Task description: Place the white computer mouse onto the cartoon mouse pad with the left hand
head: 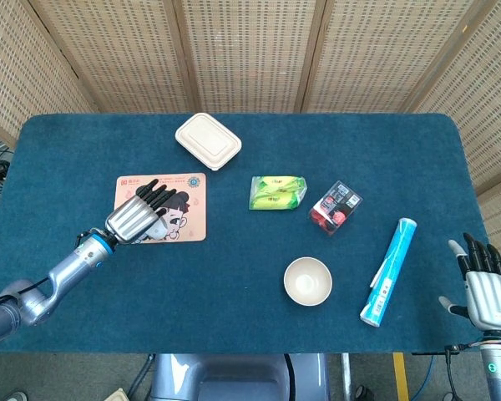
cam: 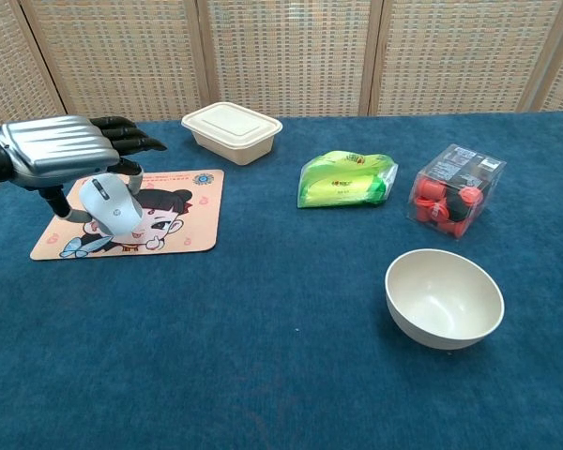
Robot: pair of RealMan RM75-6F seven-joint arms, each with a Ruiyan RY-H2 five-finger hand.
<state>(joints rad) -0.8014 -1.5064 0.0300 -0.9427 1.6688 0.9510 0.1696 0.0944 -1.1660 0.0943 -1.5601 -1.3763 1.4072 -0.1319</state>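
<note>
The white computer mouse (cam: 113,204) sits on the cartoon mouse pad (cam: 183,220), on its left half, over the printed face. My left hand (cam: 61,148) is right above the mouse, palm down. Its thumb lies against the mouse's left side and a dark finger curls down at the right side, while the other fingers reach straight out. In the head view the left hand (head: 140,214) covers most of the mouse (head: 160,225) on the pad (head: 188,219). My right hand (head: 484,288) stands at the table's right front corner, fingers apart and holding nothing.
A beige lidded box (head: 208,140) is behind the pad. To the right lie a green packet (head: 276,192), a clear box of red items (head: 335,207), a cream bowl (head: 307,281) and a blue-and-white tube (head: 388,271).
</note>
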